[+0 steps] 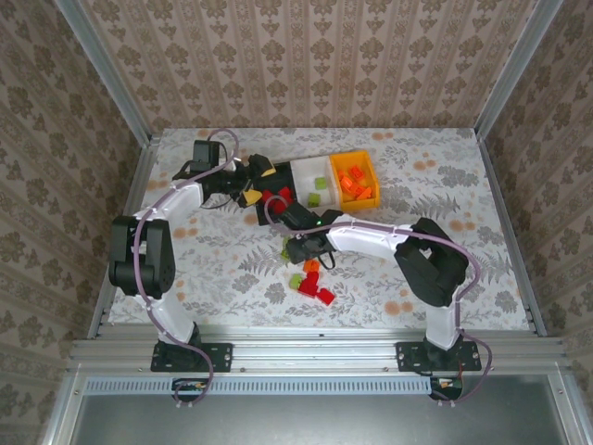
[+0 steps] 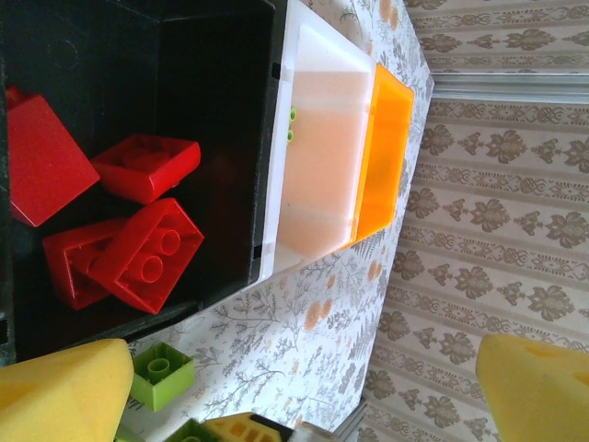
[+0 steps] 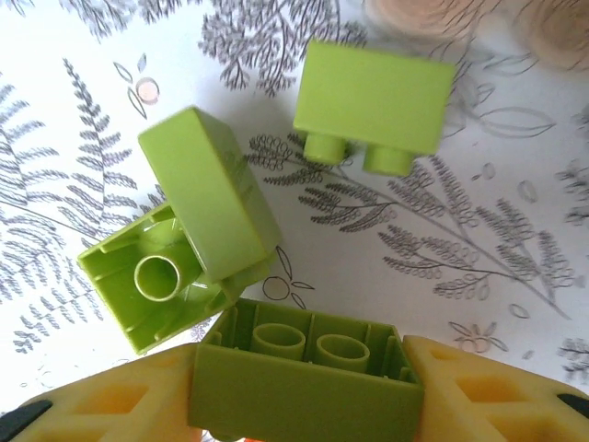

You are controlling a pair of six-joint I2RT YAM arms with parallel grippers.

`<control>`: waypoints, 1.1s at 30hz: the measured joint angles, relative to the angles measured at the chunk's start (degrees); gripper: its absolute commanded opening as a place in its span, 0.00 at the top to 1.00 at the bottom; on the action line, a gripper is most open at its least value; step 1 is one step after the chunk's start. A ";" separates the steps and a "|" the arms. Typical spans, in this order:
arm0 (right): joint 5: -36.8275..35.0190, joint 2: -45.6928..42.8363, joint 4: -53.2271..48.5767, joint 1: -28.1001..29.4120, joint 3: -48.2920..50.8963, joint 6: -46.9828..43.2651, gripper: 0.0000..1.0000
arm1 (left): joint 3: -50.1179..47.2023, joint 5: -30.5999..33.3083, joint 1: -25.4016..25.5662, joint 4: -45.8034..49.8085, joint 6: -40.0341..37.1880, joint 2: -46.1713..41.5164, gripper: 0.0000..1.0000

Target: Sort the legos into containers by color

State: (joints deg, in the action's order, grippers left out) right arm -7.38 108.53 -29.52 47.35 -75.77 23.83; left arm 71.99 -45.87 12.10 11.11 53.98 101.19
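My right gripper (image 3: 304, 405) is shut on a lime green lego (image 3: 304, 382), hollow side up, with a yellow pad against each end. Three more green legos (image 3: 373, 101) (image 3: 207, 198) lie just beyond it. From above, the right gripper (image 1: 301, 250) sits low over the loose pile in front of the containers. The black bin (image 2: 221, 138) holds several red legos (image 2: 147, 253). The white bin (image 1: 310, 171) holds green ones and the orange bin (image 1: 355, 162) orange ones. My left gripper (image 1: 258, 184) hangs open over the black bin, nothing between its yellow fingers (image 2: 55, 396).
Loose legos remain on the patterned cloth near the right arm: green ones (image 1: 295, 280), an orange one (image 1: 311, 266) and red ones (image 1: 325, 297). A green lego (image 2: 161, 373) lies just outside the black bin. Wallpapered walls enclose the table on three sides.
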 measured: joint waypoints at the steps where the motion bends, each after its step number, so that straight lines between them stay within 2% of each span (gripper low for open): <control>1: -0.33 -0.83 -0.44 -0.52 -0.26 -0.33 0.47 | 0.00 0.00 0.11 0.02 0.00 0.00 0.02; 4: -1.38 -2.58 -1.62 -3.43 -2.71 -1.79 0.47 | 0.00 0.00 0.42 0.00 0.00 0.00 0.01; 8: -2.23 -1.81 -1.88 -10.10 -9.55 -3.80 0.48 | 0.00 0.00 2.14 -0.24 -0.02 0.11 0.02; 14: -2.89 7.37 -2.16 -16.85 -22.71 -5.90 0.47 | 0.00 -0.44 6.34 -0.68 0.00 1.01 0.02; 16: -2.86 10.80 -3.02 -17.38 -26.34 -6.40 0.46 | 0.00 -0.66 6.47 -0.83 0.00 1.14 0.02; 20: -2.82 16.33 -5.64 -17.53 -32.13 -7.72 0.36 | 0.00 -0.72 5.42 -1.05 0.02 1.14 0.01; 24: -2.84 17.09 -7.54 -17.46 -33.22 -8.81 0.31 | 0.00 -0.70 4.46 -1.22 0.15 1.14 0.01; 28: -2.97 14.97 -7.98 -16.87 -32.52 -9.14 0.29 | 0.00 -0.72 3.69 -1.27 0.39 1.14 0.01; 33: -3.39 4.68 -5.77 -12.90 -23.43 -8.41 0.31 | 0.00 -0.70 2.62 -1.25 0.42 1.09 0.00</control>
State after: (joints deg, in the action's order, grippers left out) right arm -10.76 113.21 -35.29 34.46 -99.20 15.42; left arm 71.99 -46.57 14.72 9.87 54.39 102.28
